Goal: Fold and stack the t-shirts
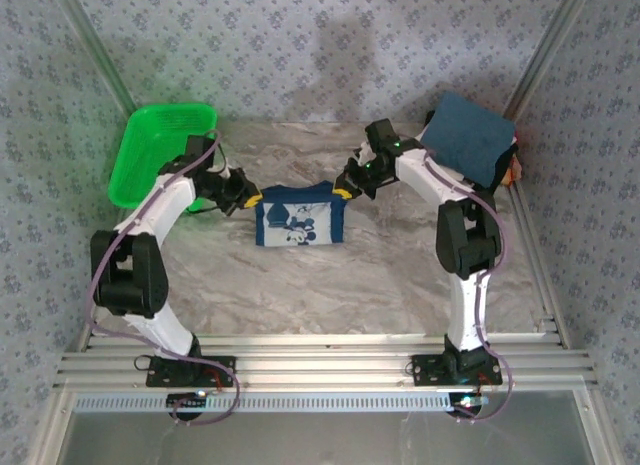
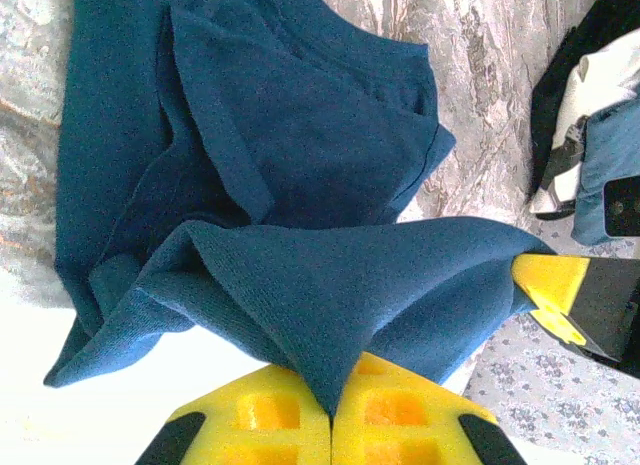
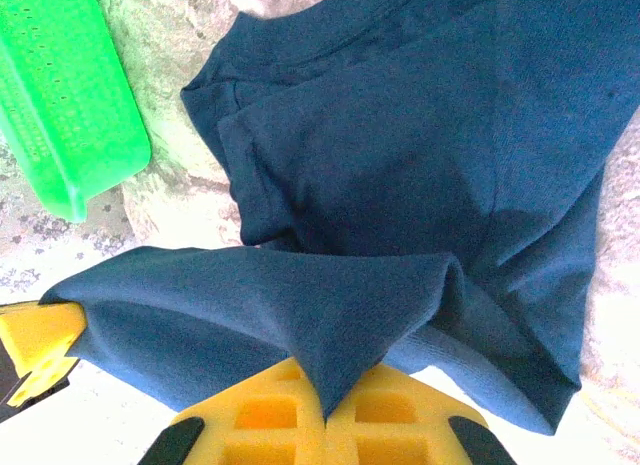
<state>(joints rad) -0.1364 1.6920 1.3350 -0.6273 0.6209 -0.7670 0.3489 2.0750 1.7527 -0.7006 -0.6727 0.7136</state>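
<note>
Pinching one edge from either end, the left pincer (image 1: 248, 197) and right pincer (image 1: 345, 190) were each clamped together on the navy t-shirt (image 1: 297, 217). The cloth was stretched between them, the rest on the table (image 1: 400, 275) beneath. A teal-blue t-shirt (image 1: 468, 135) lay outboard of the right pincer and a green basket (image 1: 160, 150) outboard of the left.
</note>
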